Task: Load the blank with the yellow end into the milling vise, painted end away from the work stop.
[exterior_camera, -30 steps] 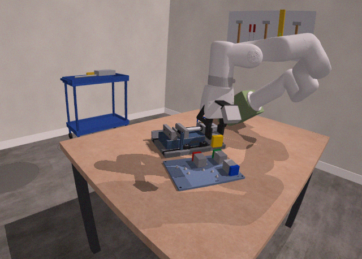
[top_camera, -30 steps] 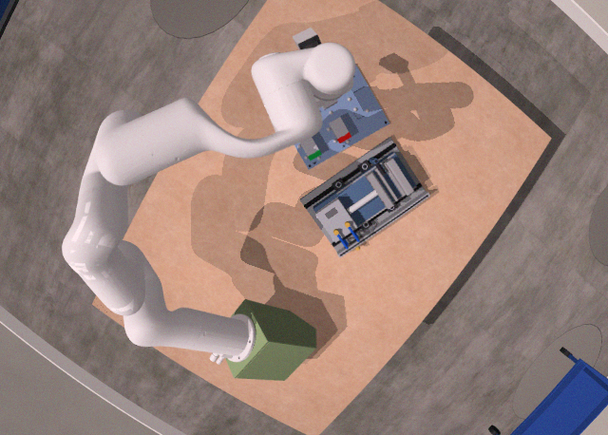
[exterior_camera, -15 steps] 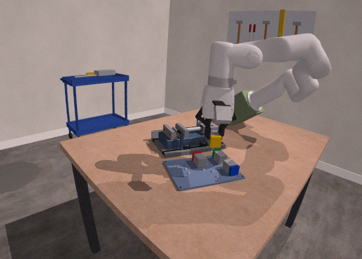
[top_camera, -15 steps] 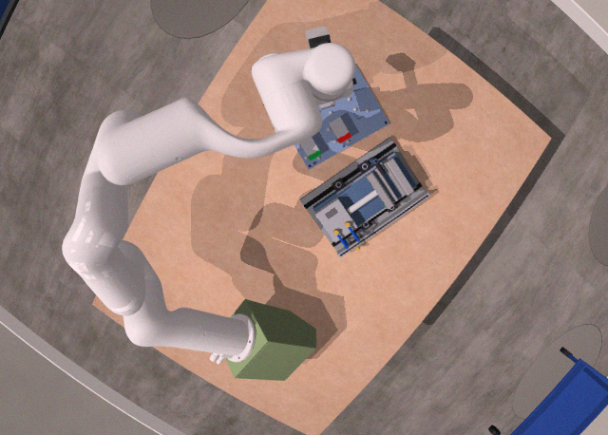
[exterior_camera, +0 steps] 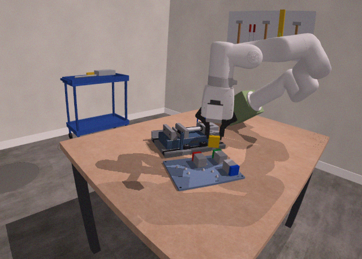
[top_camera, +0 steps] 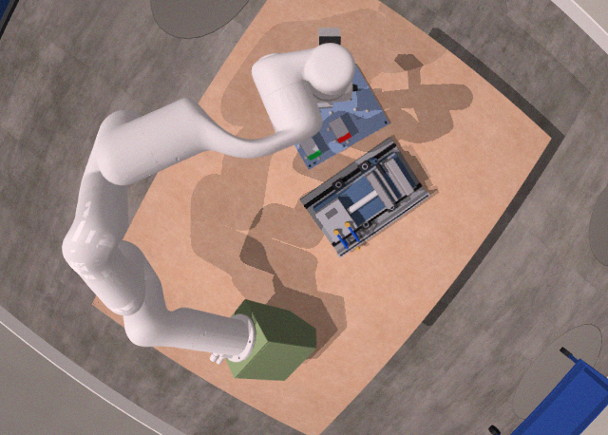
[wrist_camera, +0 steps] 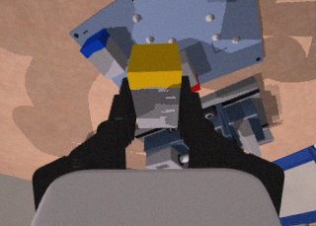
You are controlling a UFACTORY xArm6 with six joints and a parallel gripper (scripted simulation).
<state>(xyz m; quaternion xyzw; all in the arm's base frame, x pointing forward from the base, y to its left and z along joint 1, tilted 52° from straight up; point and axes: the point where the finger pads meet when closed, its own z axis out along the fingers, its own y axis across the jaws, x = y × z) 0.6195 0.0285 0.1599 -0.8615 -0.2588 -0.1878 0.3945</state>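
Note:
My gripper is shut on the grey blank with the yellow end and holds it in the air above the infeed plate. Its yellow end faces the exterior view. In the top view the wrist hides gripper and blank. The red-ended blank, green-ended blank and blue-ended blank stand on the plate. The vise's fixed jaw stands apart from the moving jaw. The work stop is hard to make out.
The vise's hose block carries blue hoses with orange fittings. Several small pins stand up from the infeed plate. A green block surrounds the arm's base area, away from the vise. A blue cart stands beyond the table.

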